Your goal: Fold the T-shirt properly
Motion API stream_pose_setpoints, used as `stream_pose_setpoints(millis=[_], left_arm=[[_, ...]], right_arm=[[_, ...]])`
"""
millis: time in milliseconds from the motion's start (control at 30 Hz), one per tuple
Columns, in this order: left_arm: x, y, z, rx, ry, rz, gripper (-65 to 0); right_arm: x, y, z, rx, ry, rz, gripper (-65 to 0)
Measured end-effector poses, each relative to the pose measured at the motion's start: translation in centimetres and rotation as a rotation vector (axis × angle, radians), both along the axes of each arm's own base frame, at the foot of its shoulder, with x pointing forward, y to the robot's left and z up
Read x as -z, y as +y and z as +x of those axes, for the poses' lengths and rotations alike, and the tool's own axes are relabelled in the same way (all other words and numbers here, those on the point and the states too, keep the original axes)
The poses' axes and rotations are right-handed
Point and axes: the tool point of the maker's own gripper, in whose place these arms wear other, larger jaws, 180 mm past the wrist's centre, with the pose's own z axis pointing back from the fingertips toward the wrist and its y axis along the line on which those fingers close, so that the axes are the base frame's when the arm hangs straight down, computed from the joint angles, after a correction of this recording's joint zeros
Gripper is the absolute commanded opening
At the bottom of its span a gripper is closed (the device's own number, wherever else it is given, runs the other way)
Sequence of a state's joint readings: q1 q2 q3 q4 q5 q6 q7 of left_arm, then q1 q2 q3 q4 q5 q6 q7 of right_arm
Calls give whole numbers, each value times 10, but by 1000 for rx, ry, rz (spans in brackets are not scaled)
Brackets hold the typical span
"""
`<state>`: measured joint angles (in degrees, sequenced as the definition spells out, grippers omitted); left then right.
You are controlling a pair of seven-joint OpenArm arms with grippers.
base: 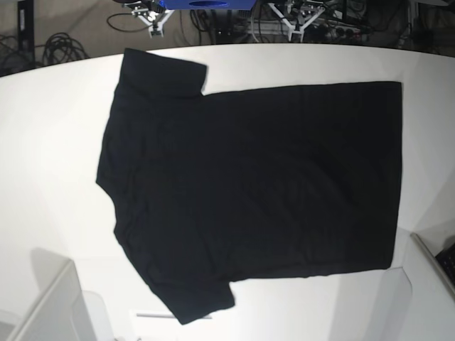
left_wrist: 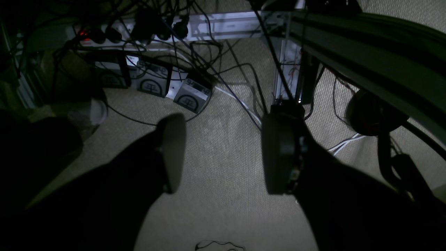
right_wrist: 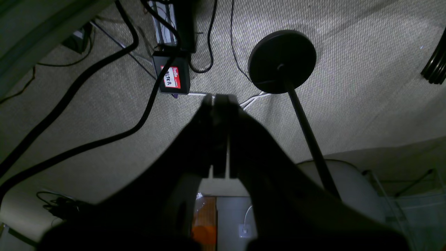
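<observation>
The black T-shirt (base: 249, 185) lies spread flat on the white table (base: 50, 142), plain side up, neck end to the left and hem to the right. One sleeve points to the far edge and the other to the near edge. Both grippers show at the top edge of the base view. In the left wrist view my left gripper (left_wrist: 224, 153) hangs open over carpeted floor, with nothing between its fingers (left_wrist: 172, 153). In the right wrist view my right gripper (right_wrist: 218, 99) is shut and empty, also over the floor. The T-shirt appears in neither wrist view.
Below the left gripper are tangled cables, a power strip (left_wrist: 115, 35) and grey boxes (left_wrist: 193, 96). Below the right gripper stand a black round stand base (right_wrist: 282, 61), thick cables and a labelled black box (right_wrist: 172, 78). White structures sit at the table's near corners (base: 46, 302).
</observation>
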<state>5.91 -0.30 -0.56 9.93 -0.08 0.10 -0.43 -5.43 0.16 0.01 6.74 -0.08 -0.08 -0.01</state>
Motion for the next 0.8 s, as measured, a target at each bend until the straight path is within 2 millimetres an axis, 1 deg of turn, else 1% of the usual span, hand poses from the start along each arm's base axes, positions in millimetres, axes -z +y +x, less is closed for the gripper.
stream_pose_setpoints(millis=[33,67,167,200,267,367,500,600,700,800], left_arm=[[0,0,0,0,0,0,-387],[0,0,-1,0,2,0,-443],[0,0,-2,0,2,0,-635],[0,0,-1,0,2,1,-650],[0,0,-1,1,2,1,-650],[0,0,-1,0,2,2,-650],[0,0,-2,0,2,2,-650],[-1,1,-7,1,4,2,-650],[-3,0,-6,5,-51,0,-650],[-3,0,-14,5,-41,-1,-650]], right_arm=[[0,-1,0,0,0,-2,-650],[0,-3,0,0,0,-5,-650],[0,-14,0,-2,0,-21,-650],[0,-16,0,-2,0,-24,-650],[0,-19,7,-4,-43,-29,-650],[0,-15,15,-6,-90,-21,-650],[0,-16,9,-8,-77,-22,-650],[0,-18,5,-9,-69,-26,-650],[0,-22,8,-12,-75,-31,-650],[0,-30,10,-14,-76,-43,-650]])
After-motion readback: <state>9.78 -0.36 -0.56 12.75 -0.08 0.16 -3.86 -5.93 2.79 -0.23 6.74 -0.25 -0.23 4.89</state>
